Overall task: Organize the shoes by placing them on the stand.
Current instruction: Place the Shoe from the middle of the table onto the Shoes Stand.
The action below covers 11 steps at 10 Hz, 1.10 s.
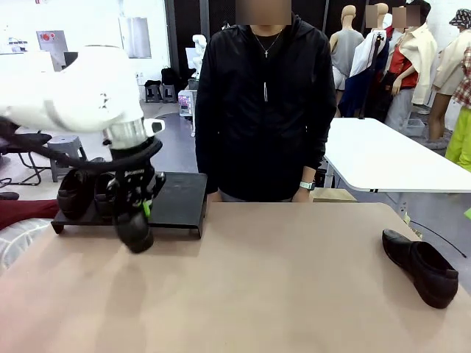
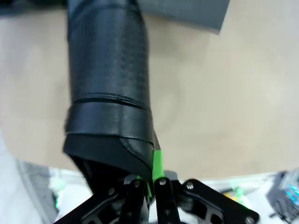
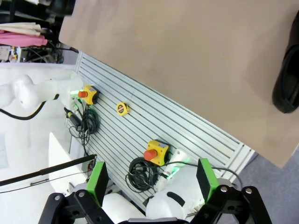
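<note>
Stand (image 1: pixel 180 202) is being seen at far left of the tabletop (image 1: pixel 294 294), with parked shoes (image 1: pixel 73 193) being carried on its left panel. Just in front, the held shoe (image 1: pixel 135 234) is being clamped by the left tool (image 1: pixel 145 209). Its long axis is near vertical, toe pointing down. Contact with the tabletop can't be told. A person (image 1: pixel 257 110) is standing mid far edge. The lone shoe (image 1: pixel 419 266) is lying at the right, well apart, with its axis running far-left to near-right. Its toe is pointing far-left.

In the left wrist view a green pad (image 2: pixel 157 163) is being pressed on the opening's rim, a grip point partly seen in the front view. In the right wrist view the right tool (image 3: pixel 152 179) is being held wide open, with nothing between its pads.
</note>
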Motion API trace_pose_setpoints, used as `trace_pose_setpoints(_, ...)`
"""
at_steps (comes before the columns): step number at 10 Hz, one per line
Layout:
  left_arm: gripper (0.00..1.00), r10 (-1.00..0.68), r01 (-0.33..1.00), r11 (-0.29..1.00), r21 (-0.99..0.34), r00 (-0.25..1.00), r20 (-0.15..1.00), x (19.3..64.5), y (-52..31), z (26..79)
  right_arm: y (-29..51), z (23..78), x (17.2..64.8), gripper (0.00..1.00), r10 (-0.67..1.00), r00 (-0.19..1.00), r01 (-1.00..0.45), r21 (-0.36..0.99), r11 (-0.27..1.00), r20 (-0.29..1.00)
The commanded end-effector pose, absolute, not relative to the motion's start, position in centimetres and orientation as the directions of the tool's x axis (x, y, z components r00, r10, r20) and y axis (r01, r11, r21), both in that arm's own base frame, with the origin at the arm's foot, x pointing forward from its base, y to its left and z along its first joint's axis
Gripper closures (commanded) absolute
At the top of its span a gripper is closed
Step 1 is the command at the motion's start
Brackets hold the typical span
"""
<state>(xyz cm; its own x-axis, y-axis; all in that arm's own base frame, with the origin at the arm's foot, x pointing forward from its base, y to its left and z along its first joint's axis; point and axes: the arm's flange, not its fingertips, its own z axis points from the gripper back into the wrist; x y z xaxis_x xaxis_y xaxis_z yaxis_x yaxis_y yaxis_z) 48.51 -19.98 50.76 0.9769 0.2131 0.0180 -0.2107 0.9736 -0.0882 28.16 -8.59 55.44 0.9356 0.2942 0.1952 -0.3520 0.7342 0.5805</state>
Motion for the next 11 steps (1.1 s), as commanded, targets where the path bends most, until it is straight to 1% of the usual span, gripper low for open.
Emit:
trace_pose_setpoints(1, 1.00, 0.136, -0.135, 0.990, -0.041, 0.990, 0.024, 53.8, -22.3, 52.4, -8.5, 55.6, 28.0, 0.00, 0.293, 0.934, -0.355, 0.591, 0.724, 0.203)
trace_pose_setpoints(2, 1.00, 0.122, -0.121, 0.993, -0.014, 0.992, 0.034, 56.1, -22.1, 51.7, -8.5, 55.6, 28.0, 0.00, 0.293, 0.934, -0.355, 0.591, 0.724, 0.203)
trace_pose_setpoints(3, 1.00, 0.090, -0.095, 0.995, 0.032, 0.988, 0.121, 57.4, -21.9, 51.3, -8.5, 55.6, 28.0, 0.00, 0.293, 0.934, -0.355, 0.591, 0.724, 0.203)
trace_pose_setpoints(4, 1.00, 0.084, -0.101, 0.992, 0.073, 0.975, 0.208, 58.2, -21.8, 51.1, -8.5, 55.6, 28.0, 0.00, 0.293, 0.934, -0.355, 0.591, 0.724, 0.203)
trace_pose_setpoints(5, 1.00, 0.050, -0.071, 0.995, 0.072, 0.965, 0.256, 59.0, -21.8, 50.8, -8.5, 55.6, 28.0, 0.00, 0.293, 0.934, -0.355, 0.591, 0.724, 0.203)
trace_pose_setpoints(7, 1.00, 0.075, -0.120, 0.986, 0.112, 0.937, 0.342, 60.2, -21.7, 50.0, -8.5, 55.6, 28.0, 0.00, 0.293, 0.934, -0.355, 0.591, 0.724, 0.203)
trace_pose_setpoints(8, 1.00, 0.067, -0.112, 0.989, 0.096, 0.920, 0.386, 60.7, -21.6, 49.5, -8.5, 55.6, 28.0, 0.00, 0.293, 0.934, -0.355, 0.591, 0.724, 0.203)
trace_pose_setpoints(9, 1.00, 0.062, -0.101, 0.992, 0.071, 0.904, 0.422, 61.2, -21.5, 48.9, -8.5, 55.6, 28.0, 0.00, 0.293, 0.934, -0.355, 0.591, 0.724, 0.203)
trace_pose_setpoints(11, 1.00, 0.070, -0.121, 0.988, 0.094, 0.901, 0.428, 61.8, -21.4, 47.1, -8.5, 55.6, 28.0, 0.00, 0.293, 0.934, -0.355, 0.591, 0.724, 0.203)
